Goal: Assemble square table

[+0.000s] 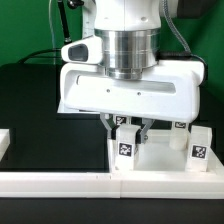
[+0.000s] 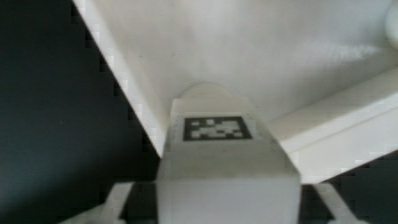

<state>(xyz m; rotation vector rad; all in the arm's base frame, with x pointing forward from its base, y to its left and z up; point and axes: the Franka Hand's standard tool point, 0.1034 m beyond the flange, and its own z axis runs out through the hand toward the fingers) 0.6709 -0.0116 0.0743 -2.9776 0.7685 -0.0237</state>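
My gripper is shut on a short white leg with a black-and-white tag, held upright. The leg stands at the near corner of the white square tabletop, on the exterior view's left side of it. In the wrist view the leg fills the middle between my fingers, and the tabletop's raised rim lies beyond it. Another tagged leg stands upright at the tabletop's right corner. A third leg shows behind it, partly hidden by my hand.
A long white border rail runs along the front of the black table. A white part shows at the exterior view's left edge. The arm's broad white hand hides the top of a back leg.
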